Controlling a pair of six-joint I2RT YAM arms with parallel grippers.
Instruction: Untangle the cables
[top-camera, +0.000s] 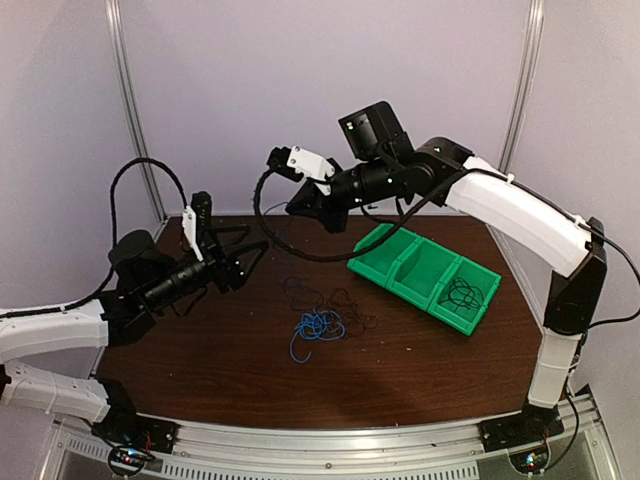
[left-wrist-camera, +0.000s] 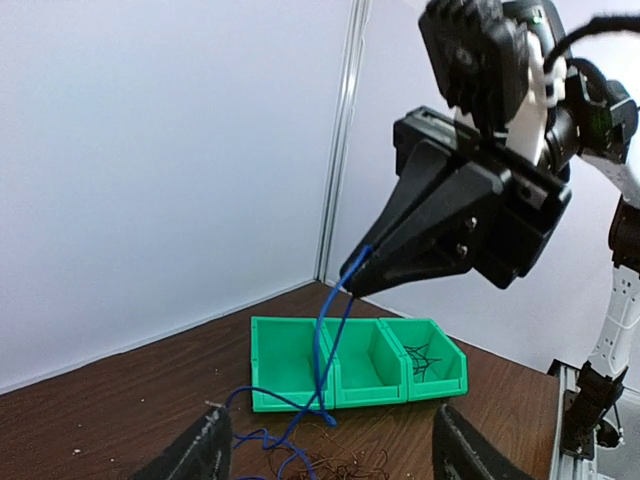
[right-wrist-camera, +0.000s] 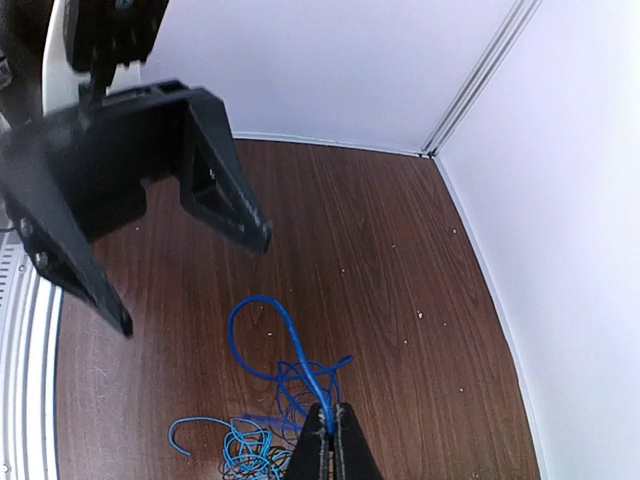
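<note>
A tangle of bright blue cables (top-camera: 318, 325) and thin dark cables (top-camera: 320, 298) lies mid-table. My right gripper (right-wrist-camera: 328, 425) is shut on a darker blue cable (right-wrist-camera: 268, 312) and holds it lifted above the tangle. In the left wrist view this cable (left-wrist-camera: 322, 345) hangs from the right gripper's tip (left-wrist-camera: 354, 280) down to the pile. In the top view the right gripper (top-camera: 296, 208) hovers above and behind the tangle. My left gripper (top-camera: 228, 238) is open and empty, left of the tangle; its fingers (left-wrist-camera: 195, 452) frame the scene.
A green three-compartment bin (top-camera: 400, 262) stands right of the tangle; its rightmost compartment holds a black cable (top-camera: 465, 293), the other two show nothing inside. The bin also shows in the left wrist view (left-wrist-camera: 300, 400). White walls enclose the back and sides.
</note>
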